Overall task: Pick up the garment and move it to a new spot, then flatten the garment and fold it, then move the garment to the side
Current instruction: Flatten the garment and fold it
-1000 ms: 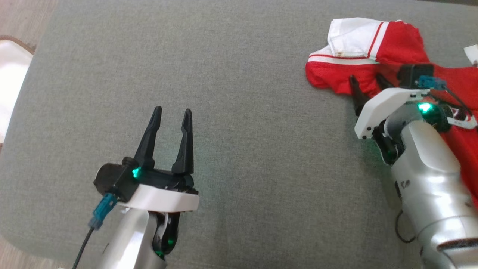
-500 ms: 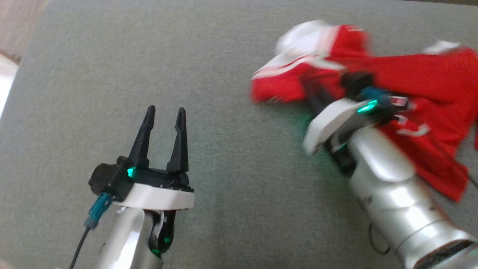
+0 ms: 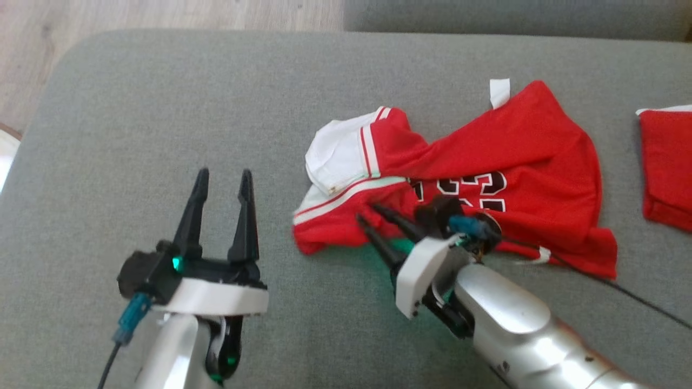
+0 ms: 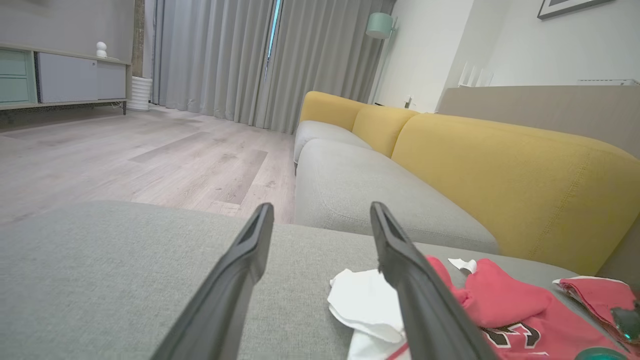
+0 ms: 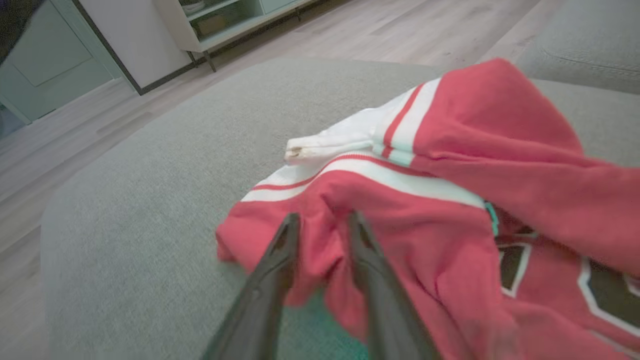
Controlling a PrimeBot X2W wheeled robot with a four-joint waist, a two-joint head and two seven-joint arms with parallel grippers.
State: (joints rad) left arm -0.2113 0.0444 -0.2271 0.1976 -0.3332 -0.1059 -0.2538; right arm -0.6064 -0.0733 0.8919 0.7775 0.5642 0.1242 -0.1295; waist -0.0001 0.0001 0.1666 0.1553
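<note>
Red jersey cloth with white trim and black numerals, the garment (image 3: 486, 156) lies crumpled on the grey ottoman cushion (image 3: 162, 97), right of centre in my head view. Its long axis runs roughly side to side. The bunched white-banded end (image 3: 335, 156) points toward my left side, and the wider red body spreads off to the right, stopping short of a second red piece (image 3: 667, 167) at the edge of view. My right hand (image 3: 366, 212) sits at the near-left hem, fingers aimed into the cloth. In the right wrist view its two fingers stand only narrowly apart with a red fold between them, and I cannot tell whether that fold is pinched or merely lying loose in the gap. My left hand (image 3: 224, 172) is wide open and holds nothing, over bare cushion well to the left of the garment. So the right arm is the nearer one, right at the cloth, while the white end is the part closest to the left hand. I judge the garment far from flat. Spreading it along that side-to-side axis would likely need the left hand to come across to the white end.
</note>
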